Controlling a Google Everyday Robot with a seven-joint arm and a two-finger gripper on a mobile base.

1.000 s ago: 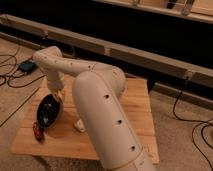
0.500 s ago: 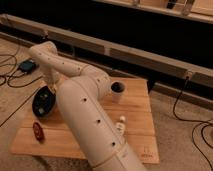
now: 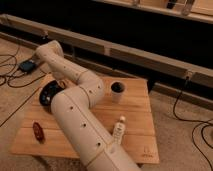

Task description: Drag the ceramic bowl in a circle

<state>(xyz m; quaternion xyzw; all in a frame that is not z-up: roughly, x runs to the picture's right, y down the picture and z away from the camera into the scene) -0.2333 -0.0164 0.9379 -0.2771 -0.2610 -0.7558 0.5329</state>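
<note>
The ceramic bowl (image 3: 48, 95) was held up near the edge of the wooden desk (image 3: 137, 114), at about 10 o'clock. The pincer (image 3: 59, 83) was just at the bowl's 1 o'clock rim, mostly hidden by the big white arm (image 3: 80, 120). It was nearly closed. A pale cup (image 3: 117, 92) stood at 1 o'clock. A small white bottle (image 3: 118, 131) was at 4 o'clock, and a red thing (image 3: 38, 131) lay at 8 o'clock.

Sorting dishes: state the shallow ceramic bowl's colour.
Glossy black, camera view: the round ceramic bowl; hand by its rim.
</note>
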